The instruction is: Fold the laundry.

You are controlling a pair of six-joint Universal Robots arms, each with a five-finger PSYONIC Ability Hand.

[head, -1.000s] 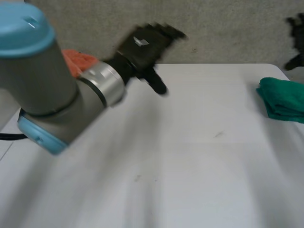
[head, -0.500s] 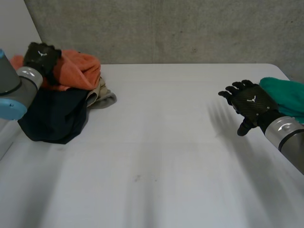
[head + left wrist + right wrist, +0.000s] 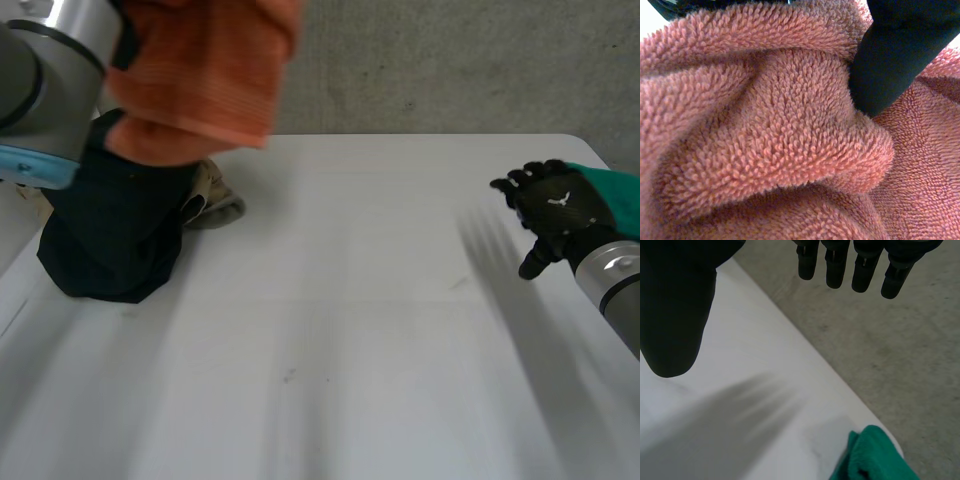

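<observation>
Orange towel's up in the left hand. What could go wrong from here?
Left hand holds the towel by a bunch, not an edge; it may land crumpled.
It hangs close over the dark garment; that could drag along.
Right hand is beside the green cloth at the table edge; a sweep might knock it off.

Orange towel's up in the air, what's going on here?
The left hand grips the orange towel and holds it above a pile of a dark garment and a beige cloth at the left of the table. The right hand hovers open beside the green towel at the right edge. Nothing is spread out for folding yet.
</observation>
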